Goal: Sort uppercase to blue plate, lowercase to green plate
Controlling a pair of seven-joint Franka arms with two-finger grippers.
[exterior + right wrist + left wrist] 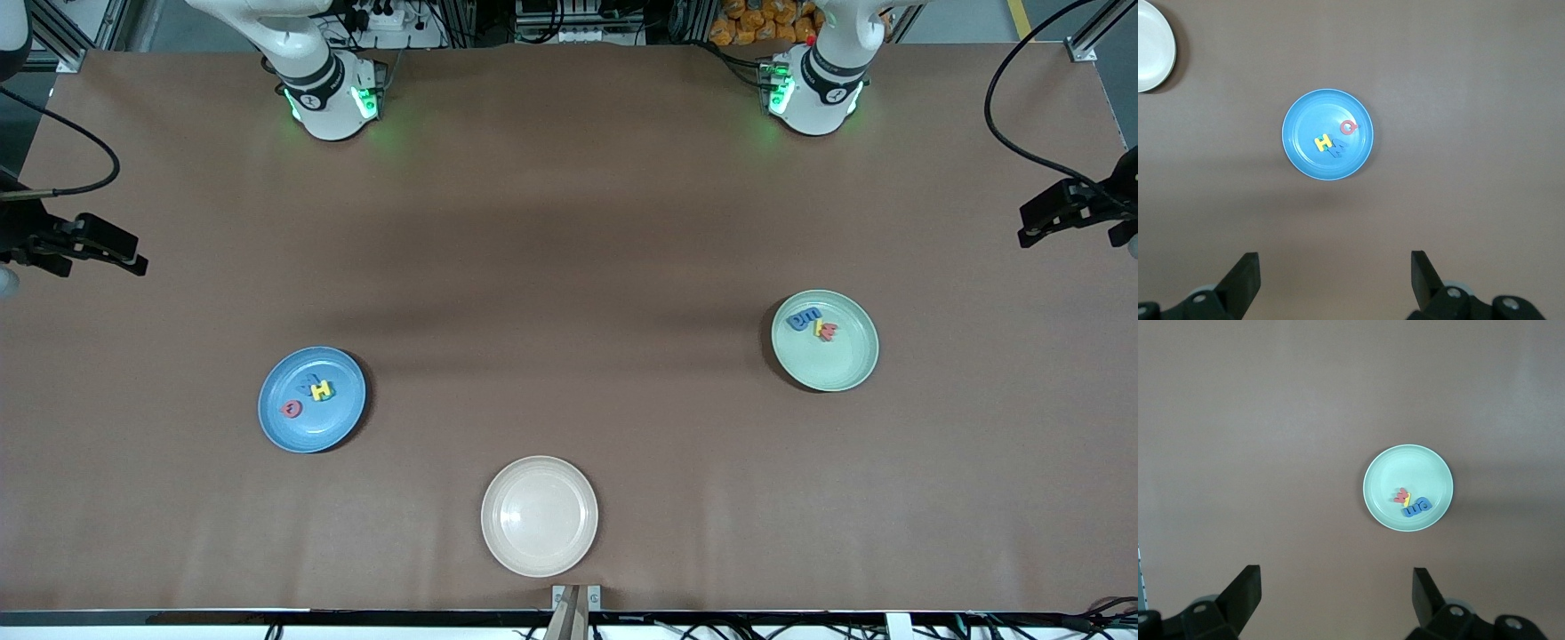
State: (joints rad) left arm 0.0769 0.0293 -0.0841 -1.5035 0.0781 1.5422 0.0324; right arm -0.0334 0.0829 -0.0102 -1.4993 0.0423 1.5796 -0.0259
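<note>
Letters (313, 391) on both plates (284, 427)

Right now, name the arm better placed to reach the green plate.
Left. The green plate lies toward the left arm's end of the table, in view below the open left gripper; the open right gripper looks down on the blue plate.

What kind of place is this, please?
Probably a robotics lab: two arms bolted to a brown-covered table, cables and metal framing along its edges, and foam letters sorted into a blue plate and a green plate.
</note>
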